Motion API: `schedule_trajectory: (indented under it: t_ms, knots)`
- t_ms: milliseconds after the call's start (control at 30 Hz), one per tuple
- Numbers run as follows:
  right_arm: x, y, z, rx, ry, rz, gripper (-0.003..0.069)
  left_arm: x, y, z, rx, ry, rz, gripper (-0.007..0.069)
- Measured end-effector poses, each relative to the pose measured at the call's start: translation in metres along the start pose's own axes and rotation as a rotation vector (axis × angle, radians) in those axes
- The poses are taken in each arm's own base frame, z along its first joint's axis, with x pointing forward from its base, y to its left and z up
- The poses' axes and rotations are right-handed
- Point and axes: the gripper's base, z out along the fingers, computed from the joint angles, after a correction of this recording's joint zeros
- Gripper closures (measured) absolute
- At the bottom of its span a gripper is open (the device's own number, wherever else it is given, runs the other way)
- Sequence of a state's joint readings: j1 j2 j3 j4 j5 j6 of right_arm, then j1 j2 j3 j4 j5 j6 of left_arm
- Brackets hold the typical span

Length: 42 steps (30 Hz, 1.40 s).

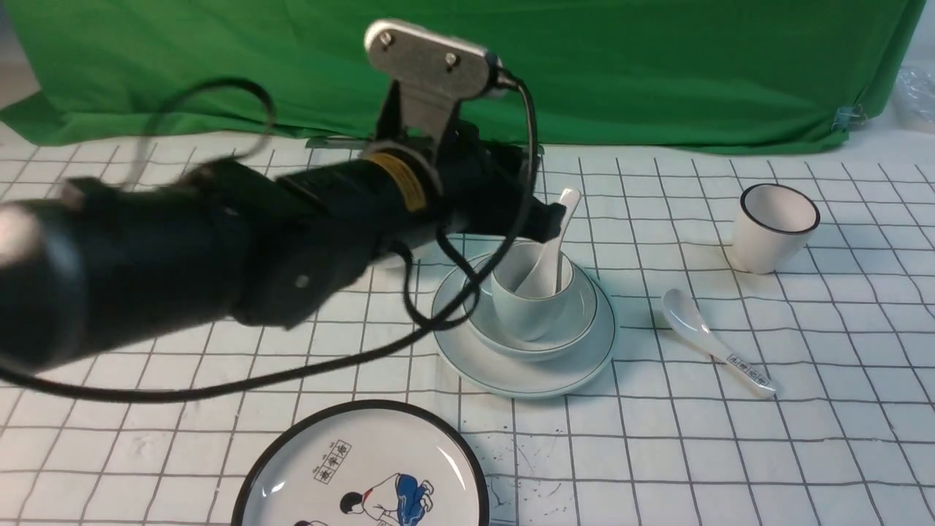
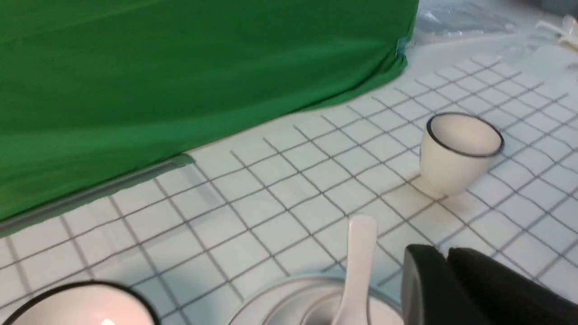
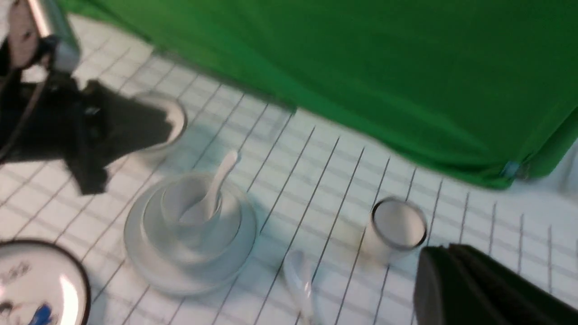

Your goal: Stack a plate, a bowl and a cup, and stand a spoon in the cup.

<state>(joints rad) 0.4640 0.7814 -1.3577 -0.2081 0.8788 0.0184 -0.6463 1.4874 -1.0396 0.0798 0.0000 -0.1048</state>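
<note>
**Checked tablecloth [image 1: 803, 409], stack being borne at centre**

The left gripper [image 1: 553, 219] is being held with fingers together, empty, in the air, well clear of the spoon [image 1: 548, 263] handle. The spoon is being propped in the cup [image 1: 518, 310], which is being carried by the bowl [image 1: 577, 321] on the plate [image 1: 511, 372]. The right gripper [image 3: 451, 253] is being shown pinched together, empty.

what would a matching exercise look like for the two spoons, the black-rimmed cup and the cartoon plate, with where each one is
Things:
1. plain spoon
2. printed spoon
3. black-rimmed cup
4. cartoon plate

Places:
a. lying flat, right of the pale plate
b. at the near edge, cut off by the front view's frame
c. standing in the pale cup
d. upright on its own, far right

Pairs: 1-c, 2-a, 3-d, 4-b
</note>
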Motion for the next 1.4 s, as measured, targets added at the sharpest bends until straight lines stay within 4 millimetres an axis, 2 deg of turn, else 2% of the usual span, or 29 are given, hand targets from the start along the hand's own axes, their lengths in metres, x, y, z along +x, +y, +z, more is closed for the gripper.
schedule_trajectory:
  t_ms: [100, 200, 300, 367, 400, 467, 500, 567, 700, 867, 1400]
  knots:
    - [0.025, -0.004, -0.028, 0.032, -0.249, 0.05, 0.0634, -0.013, 0.001, -0.051, -0.012, -0.003, 0.012, 0.0618]
    - [0.062, 0.0, -0.041, 0.026, -0.43, 0.072, 0.0634, -0.005, 0.001, -0.103, -0.013, -0.057, 0.01, 0.0624]
    - [0.106, 0.009, -0.038, -0.009, -0.556, 0.073, 0.0634, 0.016, 0.002, -0.147, -0.009, -0.112, -0.038, 0.0624]
    - [0.123, 0.014, -0.033, -0.028, -0.601, 0.066, 0.0634, 0.032, 0.002, -0.168, -0.005, -0.14, -0.072, 0.0624]
    - [0.133, 0.016, -0.033, -0.038, -0.644, 0.064, 0.0631, 0.047, 0.002, -0.183, -0.002, -0.159, -0.091, 0.0624]
    - [0.148, 0.02, -0.027, -0.052, -0.673, 0.058, 0.0623, 0.062, 0.003, -0.196, 0.0, -0.18, -0.102, 0.0624]
    - [0.147, 0.02, -0.028, -0.052, -0.682, 0.059, 0.0622, 0.066, 0.003, -0.199, 0.001, -0.184, -0.104, 0.0624]
    - [0.158, 0.023, -0.024, -0.061, -0.698, 0.056, 0.0609, 0.087, 0.003, -0.211, 0.003, -0.2, -0.12, 0.0624]
    - [0.16, 0.024, -0.023, -0.067, -0.702, 0.067, 0.0586, 0.107, 0.004, -0.226, 0.013, -0.246, -0.144, 0.0624]
    - [0.16, 0.024, -0.024, -0.07, -0.712, 0.068, 0.0571, 0.108, 0.004, -0.235, 0.019, -0.293, -0.145, 0.0624]
    - [0.159, 0.024, -0.024, -0.071, -0.716, 0.069, 0.0533, 0.108, 0.004, -0.237, 0.004, -0.309, -0.098, 0.0623]
